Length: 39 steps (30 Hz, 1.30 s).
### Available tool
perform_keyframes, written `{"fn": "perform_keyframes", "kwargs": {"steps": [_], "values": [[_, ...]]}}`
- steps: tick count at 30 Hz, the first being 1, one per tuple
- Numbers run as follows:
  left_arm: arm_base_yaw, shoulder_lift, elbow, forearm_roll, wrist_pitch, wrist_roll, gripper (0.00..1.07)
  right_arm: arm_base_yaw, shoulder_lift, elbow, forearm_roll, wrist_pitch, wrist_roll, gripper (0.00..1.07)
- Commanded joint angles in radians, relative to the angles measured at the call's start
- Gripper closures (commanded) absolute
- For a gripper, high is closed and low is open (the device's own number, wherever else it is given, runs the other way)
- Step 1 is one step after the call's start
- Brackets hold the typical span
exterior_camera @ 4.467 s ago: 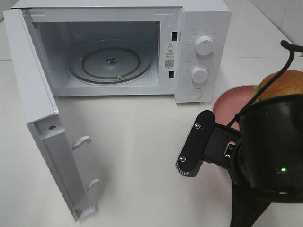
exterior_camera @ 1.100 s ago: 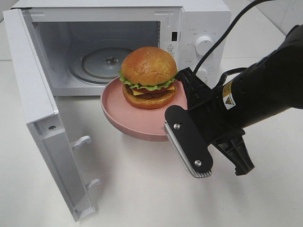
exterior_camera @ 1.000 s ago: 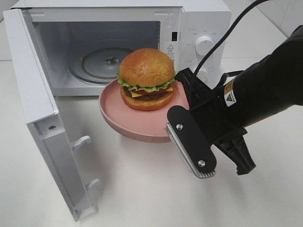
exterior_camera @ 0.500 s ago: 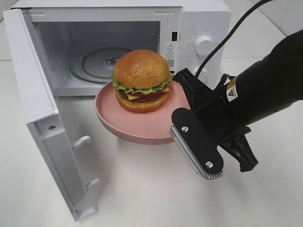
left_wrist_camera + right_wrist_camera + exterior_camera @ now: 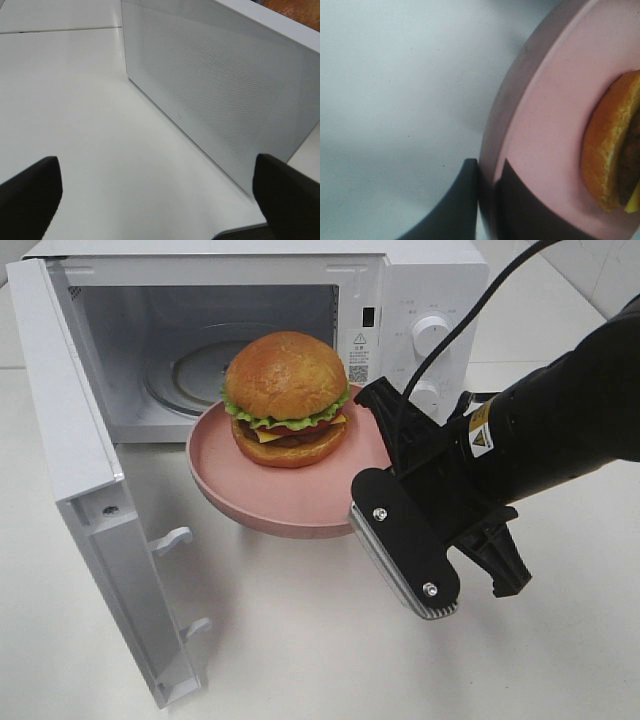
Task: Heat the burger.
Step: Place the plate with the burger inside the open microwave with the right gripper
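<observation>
The burger [image 5: 285, 398], a glossy golden bun with lettuce, cheese, tomato and patty, sits on a round pink plate [image 5: 290, 505]. My right gripper [image 5: 380, 465] is shut on the plate's right rim and holds it in the air just in front of the open microwave cavity [image 5: 150, 330]. The right wrist view shows the gripper [image 5: 487, 200] with one finger on each side of the plate's rim [image 5: 545, 125], and the burger's bun [image 5: 610, 150] at the edge. My left gripper [image 5: 157, 200] is open and empty, facing the outside of the microwave door [image 5: 220, 85].
The white microwave [image 5: 430, 280] stands at the back with a glass turntable [image 5: 195, 370] inside. Its door [image 5: 90, 490] is swung out to the front left. Two knobs [image 5: 432, 335] are on its right panel. White tabletop [image 5: 300, 640] lies in front.
My right gripper picked up the plate from the right and carried it left. In the last second the plate and burger moved further left and slightly up, closer to the microwave opening.
</observation>
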Motion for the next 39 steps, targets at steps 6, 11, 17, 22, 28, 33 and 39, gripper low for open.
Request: {"fn": "perform_keyframes", "kwargs": {"steps": [6,11,17,22,28,33,39], "values": [[-0.006,-0.014,0.004,-0.001,-0.011,-0.009,0.11,0.006,0.028,-0.056,-0.02,-0.081,0.055,1.07],[-0.006,-0.014,0.004,-0.001,-0.011,-0.009,0.11,0.006,0.073,-0.094,-0.02,-0.081,0.062,1.07],[-0.006,-0.014,0.004,-0.001,-0.011,-0.009,0.11,0.006,0.124,-0.142,-0.02,-0.083,0.065,1.07],[-0.006,-0.014,0.004,-0.001,-0.011,-0.009,0.11,0.029,0.176,-0.201,-0.024,-0.082,0.065,1.07],[-0.006,-0.014,0.004,-0.001,-0.011,-0.009,0.11,0.041,0.214,-0.247,-0.024,-0.082,0.07,1.07],[-0.006,-0.014,0.004,-0.001,-0.011,-0.009,0.11,0.041,0.253,-0.296,-0.049,-0.081,0.105,1.07],[-0.006,-0.014,0.004,-0.001,-0.011,-0.009,0.11,0.041,0.308,-0.368,-0.066,-0.049,0.135,1.07]]}}
